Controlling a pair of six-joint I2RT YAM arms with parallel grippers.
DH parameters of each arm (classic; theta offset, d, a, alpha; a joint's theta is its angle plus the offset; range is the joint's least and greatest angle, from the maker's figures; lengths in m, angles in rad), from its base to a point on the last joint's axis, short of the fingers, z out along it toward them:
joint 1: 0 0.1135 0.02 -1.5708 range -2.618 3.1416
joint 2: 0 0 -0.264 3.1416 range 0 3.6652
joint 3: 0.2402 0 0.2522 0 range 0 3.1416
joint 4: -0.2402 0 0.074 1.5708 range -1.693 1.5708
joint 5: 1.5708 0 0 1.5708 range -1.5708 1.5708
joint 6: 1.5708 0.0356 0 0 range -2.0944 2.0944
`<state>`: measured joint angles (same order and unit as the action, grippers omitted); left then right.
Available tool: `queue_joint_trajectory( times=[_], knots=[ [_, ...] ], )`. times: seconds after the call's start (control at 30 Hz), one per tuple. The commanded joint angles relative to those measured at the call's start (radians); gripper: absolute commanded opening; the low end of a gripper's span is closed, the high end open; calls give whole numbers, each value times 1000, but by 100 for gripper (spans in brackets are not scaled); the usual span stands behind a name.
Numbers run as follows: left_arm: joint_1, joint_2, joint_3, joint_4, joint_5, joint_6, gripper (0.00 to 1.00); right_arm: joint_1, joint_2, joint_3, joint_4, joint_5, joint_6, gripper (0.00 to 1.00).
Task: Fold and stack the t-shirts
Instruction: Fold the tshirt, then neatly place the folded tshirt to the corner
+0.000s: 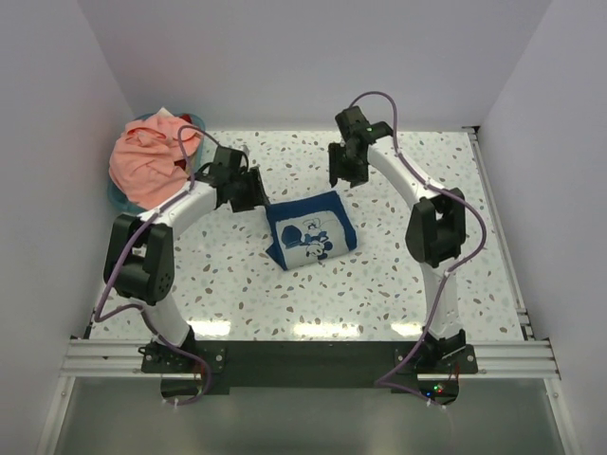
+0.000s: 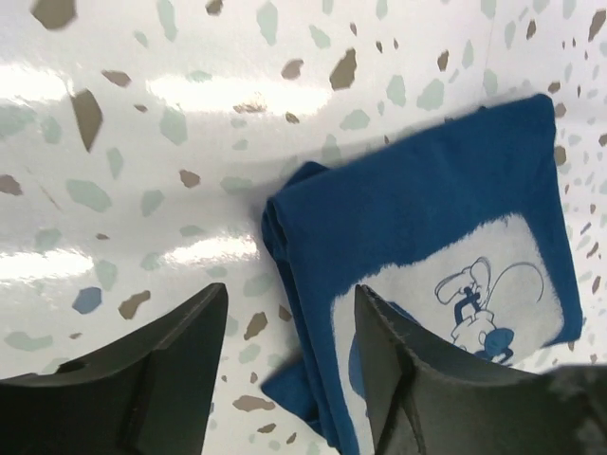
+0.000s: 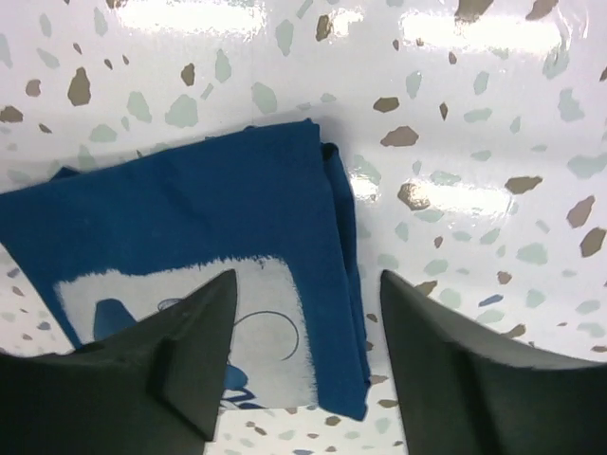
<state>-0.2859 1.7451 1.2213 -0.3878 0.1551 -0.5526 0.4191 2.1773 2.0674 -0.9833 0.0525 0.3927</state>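
The navy t-shirt point(image 1: 311, 232) with a white print lies folded into a small rectangle in the middle of the table. It also shows in the left wrist view point(image 2: 417, 209) and the right wrist view point(image 3: 209, 209). The salmon-pink t-shirt point(image 1: 147, 161) lies crumpled in the teal basket at the far left. My left gripper point(image 1: 248, 194) is open and empty just above the navy shirt's far-left edge point(image 2: 289, 313). My right gripper point(image 1: 343, 169) is open and empty above its far-right corner point(image 3: 308, 303).
The round teal basket point(image 1: 116, 197) stands in the far left corner against the white wall. White walls close the table on the left, back and right. A metal rail point(image 1: 303, 355) runs along the near edge.
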Motion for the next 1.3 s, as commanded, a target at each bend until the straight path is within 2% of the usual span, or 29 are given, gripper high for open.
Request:
queue_joint_trajectory(
  times=[0.0, 0.03, 0.13, 0.3, 0.37, 0.57, 0.8, 0.93, 1.27],
  knots=[
    [17, -22, 58, 29, -57, 3, 62, -23, -7, 68, 6, -51, -48, 68],
    [16, -25, 58, 33, -54, 3, 63, -37, -8, 65, 12, -84, -52, 81],
    [16, -38, 50, 47, -10, 3, 64, -62, -49, 16, 40, -178, -66, 89],
    [1, -85, -43, 79, 55, -20, 59, -105, -175, -211, 142, -279, -104, 89],
    [-12, -102, -92, 95, 78, -30, 58, -123, -224, -318, 175, -367, -118, 89],
    [-64, -116, -175, 92, 123, -59, 56, -146, -254, -481, 247, -523, -164, 89],
    [-81, -134, -272, 113, 162, -96, 57, -178, -208, -549, 291, -620, -179, 90],
    [-81, -141, -339, 190, 211, -135, 58, -184, -186, -570, 311, -646, -198, 91],
    [-85, -108, -410, 262, 227, -159, 52, -189, -143, -647, 340, -698, -218, 92]
  ],
)
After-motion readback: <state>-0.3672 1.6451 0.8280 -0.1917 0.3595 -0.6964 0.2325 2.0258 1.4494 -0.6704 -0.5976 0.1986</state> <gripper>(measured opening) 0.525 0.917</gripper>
